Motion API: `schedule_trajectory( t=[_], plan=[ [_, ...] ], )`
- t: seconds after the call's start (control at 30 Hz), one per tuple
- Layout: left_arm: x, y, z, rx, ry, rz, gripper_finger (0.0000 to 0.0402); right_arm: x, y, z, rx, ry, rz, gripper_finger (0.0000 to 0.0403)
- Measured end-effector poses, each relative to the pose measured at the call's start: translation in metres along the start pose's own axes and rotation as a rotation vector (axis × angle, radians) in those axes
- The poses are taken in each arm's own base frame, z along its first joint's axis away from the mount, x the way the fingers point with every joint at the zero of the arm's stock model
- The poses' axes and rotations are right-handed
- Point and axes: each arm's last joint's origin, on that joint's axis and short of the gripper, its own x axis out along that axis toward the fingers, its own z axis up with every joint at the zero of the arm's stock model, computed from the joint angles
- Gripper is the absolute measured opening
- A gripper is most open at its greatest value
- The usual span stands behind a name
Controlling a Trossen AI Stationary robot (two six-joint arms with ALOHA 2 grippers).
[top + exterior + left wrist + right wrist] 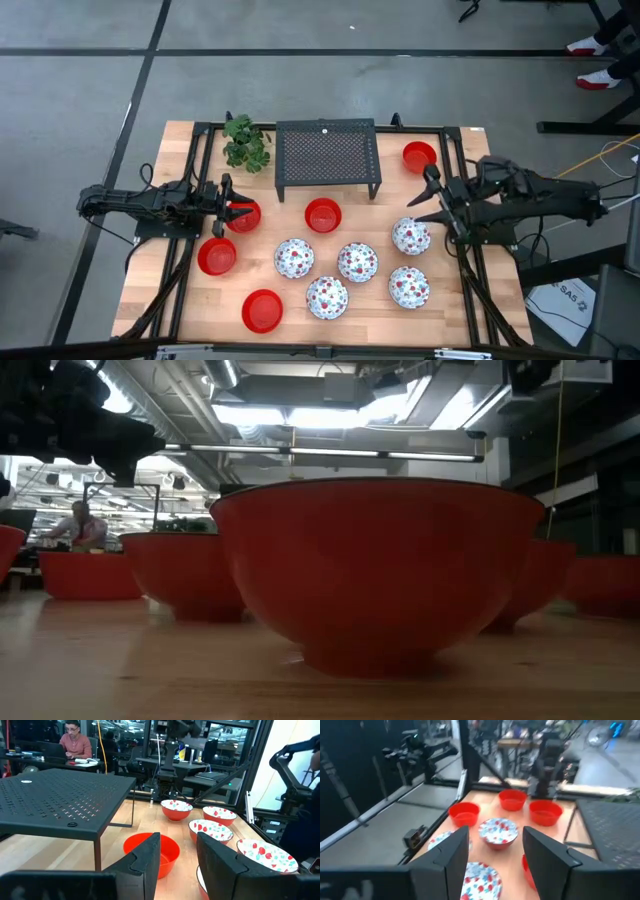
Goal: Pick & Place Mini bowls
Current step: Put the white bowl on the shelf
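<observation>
Ten mini bowls point(357, 262) stand upright on the table point(180, 300) in front of and beside the black perforated rack point(328, 157): five speckled white, five glossy red. Left gripper point(234, 209) hovers over a red bowl point(245, 217), jaws apart, empty. Right gripper point(432, 200), also parted, holds nothing. Judged rigid, light, slick-glazed, possibly breakable; best pinched across the rim wall
</observation>
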Motion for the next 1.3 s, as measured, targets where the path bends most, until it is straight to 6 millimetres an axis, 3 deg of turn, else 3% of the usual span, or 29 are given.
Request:
schedule_trajectory(
  t=[0.3, 0.67, 1.07, 1.3],
  plan=[
    [0.000, 0.000, 0.000, 0.000, 0.000, 0.000, 0.0123, 0.032, 0.018, 0.038, -0.013, 0.087, 0.187, 0.0184],
    [0.000, 0.000, 0.000, 0.000, 0.000, 0.000, 0.0123, 0.086, 0.057, 0.051, -0.047, 0.213, 0.407, 0.0184],
    [0.000, 0.000, 0.000, 0.000, 0.000, 0.000, 0.0123, 0.123, 0.104, 0.084, -0.094, 0.189, 0.568, 0.0184],
    [0.000, 0.000, 0.000, 0.000, 0.000, 0.000, 0.0123, 0.141, 0.126, 0.092, -0.092, 0.208, 0.625, 0.0184]
  ],
)
